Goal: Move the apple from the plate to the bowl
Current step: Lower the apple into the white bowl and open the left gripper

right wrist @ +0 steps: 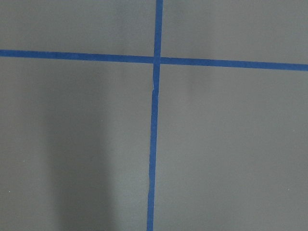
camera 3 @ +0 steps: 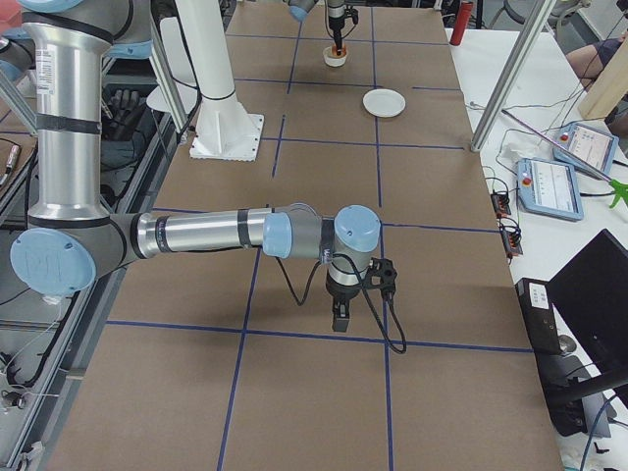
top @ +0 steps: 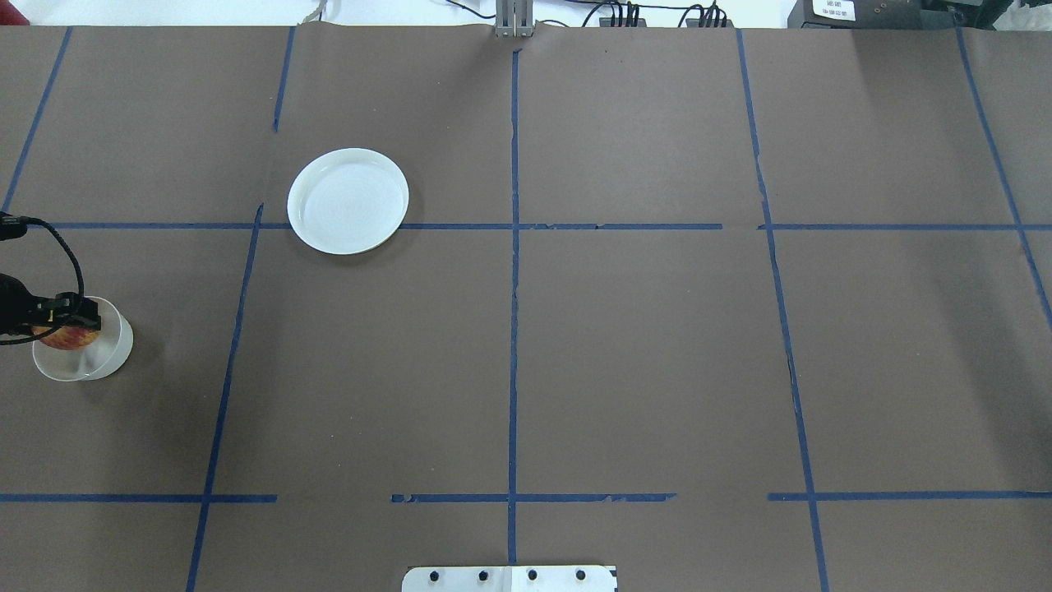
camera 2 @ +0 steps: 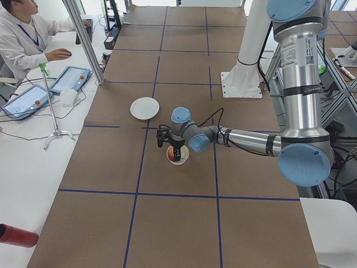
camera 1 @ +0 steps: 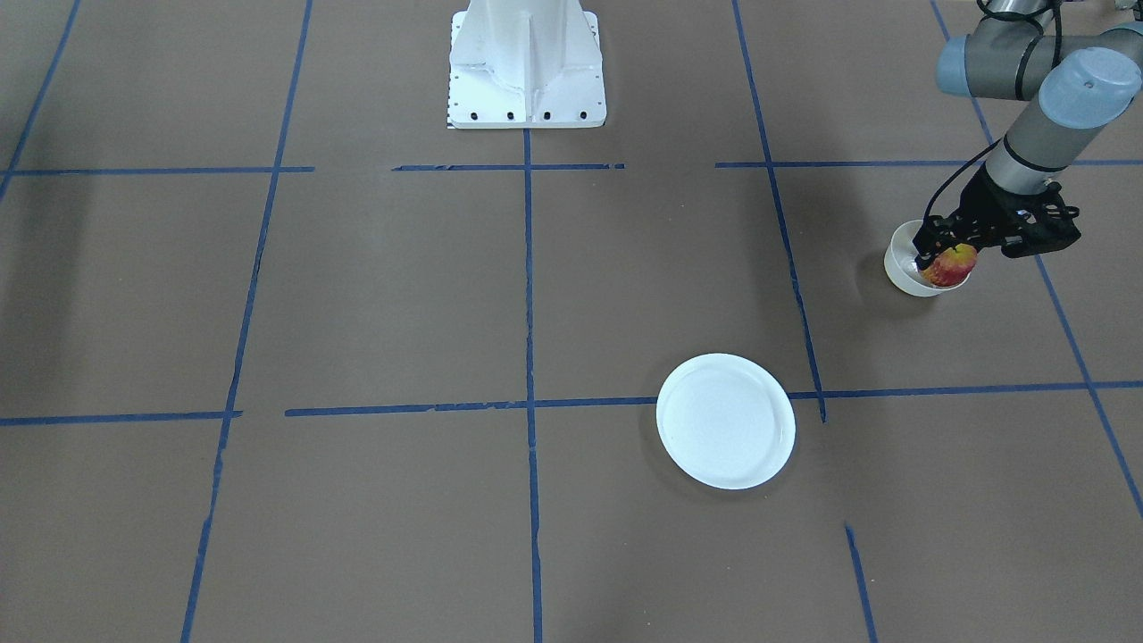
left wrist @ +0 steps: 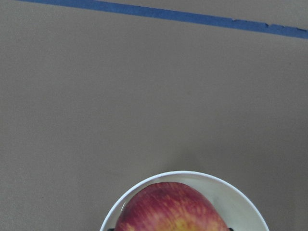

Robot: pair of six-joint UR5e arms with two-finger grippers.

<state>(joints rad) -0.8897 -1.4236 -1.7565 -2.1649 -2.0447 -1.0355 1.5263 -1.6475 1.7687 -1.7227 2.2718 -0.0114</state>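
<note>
apple (left wrist: 172, 209), bowl (left wrist: 233, 199) cut off by bottom edge

Frame bottom, centre: 1 red-and-yellow streaked round apple (left wrist: 173, 211), cut off by the lower edge. It shows within the rim of 1 cream-white deep round bowl (left wrist: 237, 204), whose inner wall is bare to the apple's right. Dark slivers flank the apple at the lower edge; unidentifiable. The bowl is on a brown paper-covered table (left wrist: 120, 106). 1 blue tape line (left wrist: 159, 13) crosses the top, sloping down rightward.
</note>
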